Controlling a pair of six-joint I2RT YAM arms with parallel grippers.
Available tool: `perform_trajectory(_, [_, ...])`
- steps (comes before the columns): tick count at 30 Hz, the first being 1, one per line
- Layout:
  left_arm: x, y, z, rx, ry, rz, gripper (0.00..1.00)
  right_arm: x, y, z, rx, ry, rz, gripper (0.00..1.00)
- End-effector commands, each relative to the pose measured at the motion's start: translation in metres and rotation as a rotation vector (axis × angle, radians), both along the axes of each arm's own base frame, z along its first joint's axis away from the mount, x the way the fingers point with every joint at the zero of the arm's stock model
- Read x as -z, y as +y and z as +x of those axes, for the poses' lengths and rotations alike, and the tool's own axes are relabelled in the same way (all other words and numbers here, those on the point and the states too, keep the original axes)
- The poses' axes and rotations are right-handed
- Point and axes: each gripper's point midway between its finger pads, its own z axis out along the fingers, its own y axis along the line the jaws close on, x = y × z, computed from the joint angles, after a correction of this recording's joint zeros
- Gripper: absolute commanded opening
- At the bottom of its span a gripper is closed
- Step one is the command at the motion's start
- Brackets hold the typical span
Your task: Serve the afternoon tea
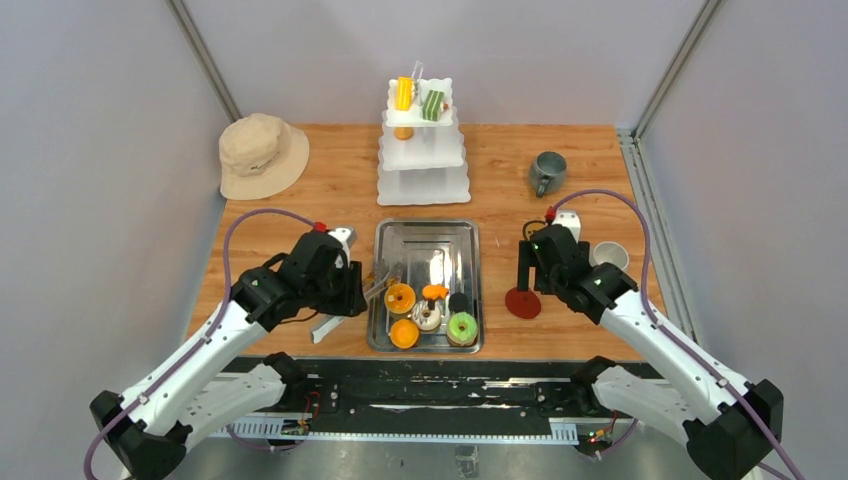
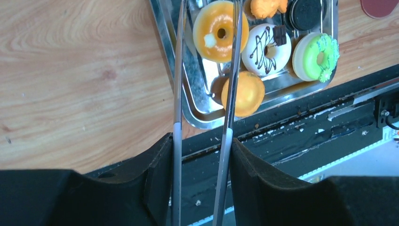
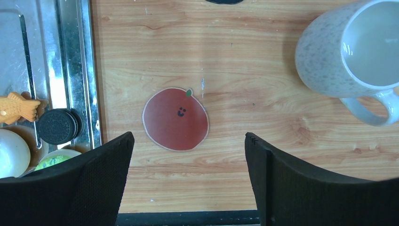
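Several toy pastries lie in the steel tray (image 1: 425, 226): an orange glazed donut (image 2: 214, 30), a white chocolate-drizzled donut (image 2: 266, 49), a green donut (image 2: 316, 55), an orange bun (image 2: 247, 94), a black cookie (image 2: 306, 13) and an orange fish pastry (image 3: 16, 107). My left gripper (image 2: 201, 146) is shut on metal tongs (image 2: 177, 94). The tongs' arms reach over the tray's near left corner, along the orange donut, and their tips are over the tray's left side. My right gripper (image 3: 188, 136) is open and empty above a red apple coaster (image 3: 175, 118). The white mug (image 3: 346, 52) stands to its right. The grey mug (image 1: 547, 171) stands at the back right.
A white three-tier stand (image 1: 423, 150) at the back centre holds a yellow pastry (image 1: 404, 93), a green one (image 1: 432, 104) and an orange one (image 1: 403, 132) lower down. A beige bucket hat (image 1: 262, 154) lies at the back left. Grey walls enclose the table.
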Motion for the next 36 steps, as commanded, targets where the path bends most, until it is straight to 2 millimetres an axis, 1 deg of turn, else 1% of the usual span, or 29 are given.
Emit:
perform_trajectory(1, [-0.001, 0.008, -0.017, -0.047, 0.042, -0.019, 0.47, 0.004, 0.007, 0.003, -0.027, 0.003, 0.008, 0.87])
perform_trajectory(4, [-0.001, 0.007, -0.025, -0.037, 0.066, -0.042, 0.48, 0.006, 0.012, 0.005, -0.035, 0.018, 0.019, 0.87])
perform_trajectory(7, [0.007, 0.004, -0.032, -0.006, 0.105, -0.043, 0.49, 0.006, 0.015, 0.006, -0.041, 0.026, 0.023, 0.86])
perform_trajectory(14, [0.016, 0.011, -0.030, -0.034, 0.104, -0.006, 0.49, 0.007, 0.017, 0.008, -0.052, 0.027, 0.020, 0.86])
perform_trajectory(17, [0.020, 0.008, -0.033, -0.019, 0.129, -0.010, 0.49, 0.005, 0.017, 0.008, -0.051, 0.023, 0.021, 0.86])
perform_trajectory(20, [0.024, 0.001, -0.037, 0.012, 0.159, -0.034, 0.49, 0.006, 0.017, 0.008, -0.050, 0.023, 0.022, 0.86])
perform_trajectory(24, [0.023, -0.004, -0.033, 0.011, 0.149, -0.052, 0.49, 0.006, 0.018, 0.008, -0.053, 0.024, 0.027, 0.86])
perform_trajectory(26, [0.026, -0.003, -0.030, 0.001, 0.143, -0.041, 0.48, 0.006, 0.019, 0.007, -0.054, 0.026, 0.031, 0.86])
perform_trajectory(29, [0.030, -0.008, -0.030, 0.024, 0.156, -0.052, 0.47, 0.006, 0.017, 0.007, -0.053, 0.024, 0.024, 0.86])
perform_trajectory(34, [0.029, -0.015, -0.029, 0.040, 0.163, -0.078, 0.44, 0.007, 0.015, 0.004, -0.046, 0.022, 0.028, 0.86])
perform_trajectory(36, [0.027, -0.017, -0.029, 0.042, 0.164, -0.087, 0.39, 0.007, 0.015, 0.004, -0.046, 0.020, 0.031, 0.86])
